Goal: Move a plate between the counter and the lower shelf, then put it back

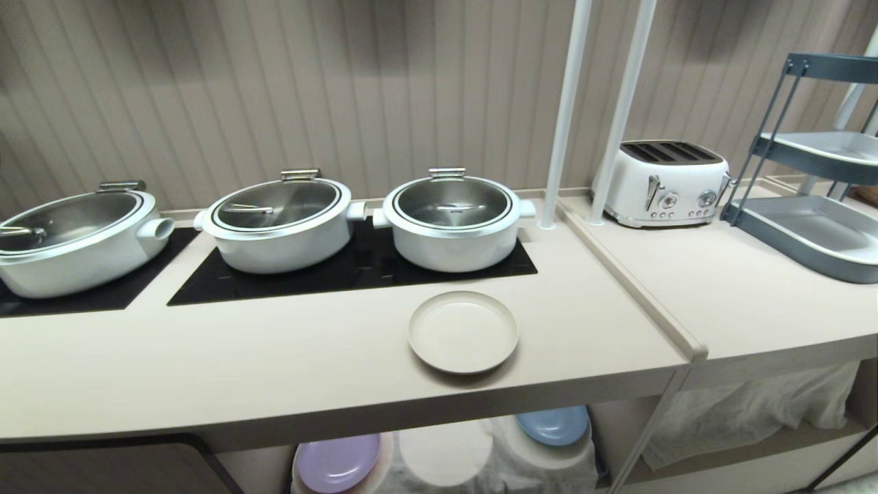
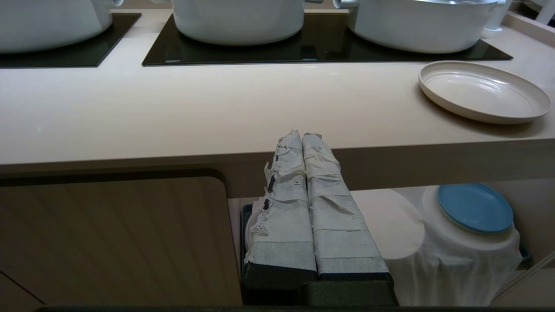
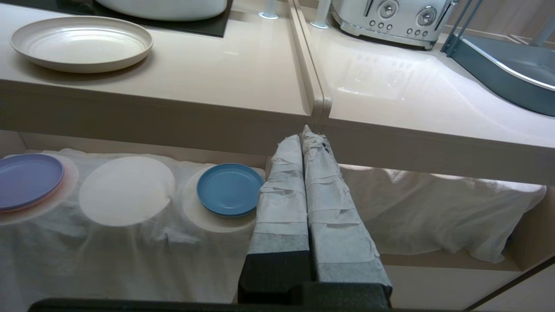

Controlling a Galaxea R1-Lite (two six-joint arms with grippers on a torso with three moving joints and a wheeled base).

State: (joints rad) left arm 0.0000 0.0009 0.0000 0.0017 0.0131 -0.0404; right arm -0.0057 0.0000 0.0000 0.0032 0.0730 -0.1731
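The cream plate (image 1: 463, 331) (image 2: 484, 91) (image 3: 81, 42) lies flat on the beige counter (image 1: 206, 363) (image 2: 217, 112) (image 3: 225, 82), in front of the right-hand white pot. Below, the lower shelf (image 1: 446, 456) (image 3: 125, 190) (image 2: 390, 225) holds a white cloth with round humps; its middle hump is bare. My left gripper (image 2: 302, 136) is shut and empty, held in front of the counter's front edge. My right gripper (image 3: 303, 136) is also shut and empty, below the counter's edge, to the right of the plate. Neither arm shows in the head view.
A lilac plate (image 1: 337, 463) (image 3: 27, 180) and a light blue plate (image 1: 553, 424) (image 3: 230, 189) (image 2: 475, 207) sit on the outer humps. Three white pots (image 1: 454, 219) stand on black glass hobs (image 1: 357, 274). A white toaster (image 1: 669, 182), two white poles (image 1: 566, 110) and a grey-blue tray rack (image 1: 809, 233) stand right.
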